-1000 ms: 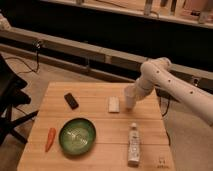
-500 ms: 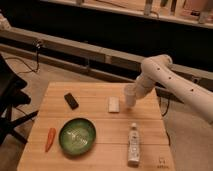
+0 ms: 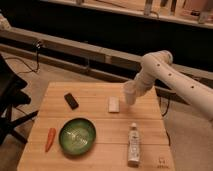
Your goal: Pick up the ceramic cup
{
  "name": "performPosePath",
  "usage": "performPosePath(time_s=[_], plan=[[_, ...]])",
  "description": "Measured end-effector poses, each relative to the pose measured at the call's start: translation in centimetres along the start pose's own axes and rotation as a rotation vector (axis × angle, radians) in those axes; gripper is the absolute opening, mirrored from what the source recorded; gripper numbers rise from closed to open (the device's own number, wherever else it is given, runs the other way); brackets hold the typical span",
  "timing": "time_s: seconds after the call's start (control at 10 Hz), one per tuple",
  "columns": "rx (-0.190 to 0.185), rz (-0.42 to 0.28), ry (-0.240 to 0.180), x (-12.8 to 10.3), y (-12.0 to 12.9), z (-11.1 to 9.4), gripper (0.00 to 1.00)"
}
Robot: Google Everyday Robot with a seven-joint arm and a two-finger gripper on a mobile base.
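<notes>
Bench [image 3: 95, 112] of pale wooden planks seen from above and in front, with a white robot arm [image 3: 172, 82] reaching in from the right. The gripper [image 3: 133, 91] hangs at the arm's lower end, over the bench's far right part. The cup [image 3: 130, 93], small, white and without a handle, sits at the gripper. Its long axis runs close to vertical with the rim uppermost, perhaps leaning a little; its base is above the bench surface, by how much cannot be told, and it does not touch the wood. How far the jaws stand apart cannot be told, nor whether they press on the cup.

Just left of the cup lies a flat white block [image 3: 114, 104], its long side running front to back. Further left, near the far edge, a small black object [image 3: 71, 101] lies flat and at a slant. A round green bowl [image 3: 77, 135] stands in the near middle of the bench, well apart from the cup and far larger than it. An orange carrot [image 3: 50, 139] lies just beside the bowl on its left, its length running front to back. A white bottle [image 3: 133, 144] lies on its side at the near right, cap pointing toward the far edge. Dark furniture [image 3: 10, 100] stands at the left of the bench.
</notes>
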Motion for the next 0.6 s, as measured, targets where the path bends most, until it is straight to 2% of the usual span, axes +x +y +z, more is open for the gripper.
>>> performPosePath(time_s=[0.6], plan=[[0.001,-0.015,0.002,-0.36,-0.4,-1.21,0.01]])
